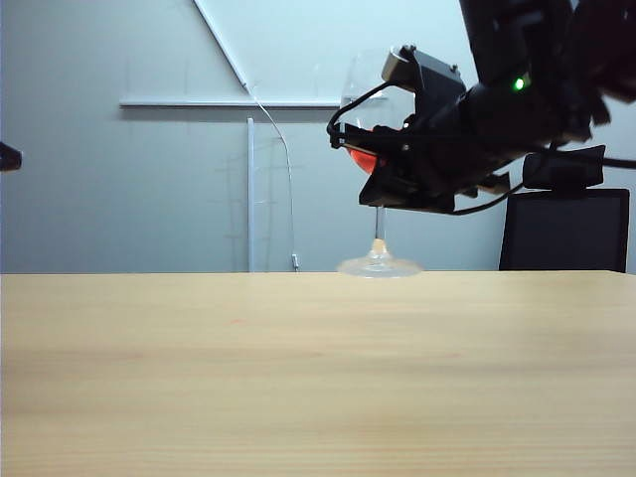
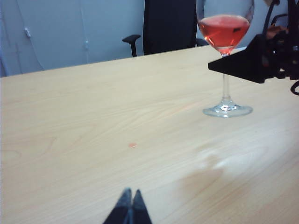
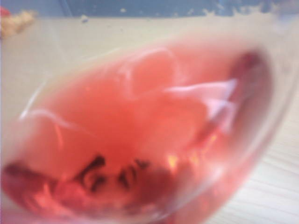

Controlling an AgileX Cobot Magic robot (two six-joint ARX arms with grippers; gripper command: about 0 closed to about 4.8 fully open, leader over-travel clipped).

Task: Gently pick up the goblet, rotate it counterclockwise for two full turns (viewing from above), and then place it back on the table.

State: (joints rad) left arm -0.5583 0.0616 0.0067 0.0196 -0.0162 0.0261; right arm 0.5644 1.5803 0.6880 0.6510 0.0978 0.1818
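Note:
The goblet (image 1: 380, 227) is held upright with its round foot above the table (image 1: 298, 378), red liquid in the bowl. My right gripper (image 1: 350, 145) reaches in from the right and is shut round the thin stem just under the bowl. In the left wrist view the goblet (image 2: 225, 28) is above the table (image 2: 93, 116), with the right gripper (image 2: 218, 66) crossing its stem. The right wrist view is filled by the blurred red bowl of the goblet (image 3: 140, 130), and its fingers are hidden. My left gripper (image 2: 130, 193) is shut and empty, low over the table, well away from the glass.
A black office chair (image 1: 564, 231) stands behind the table at the right, also seen in the left wrist view as the chair (image 2: 168, 23). A thin cable (image 1: 289, 189) hangs on the pale wall. A small red spot (image 2: 132, 145) marks the tabletop.

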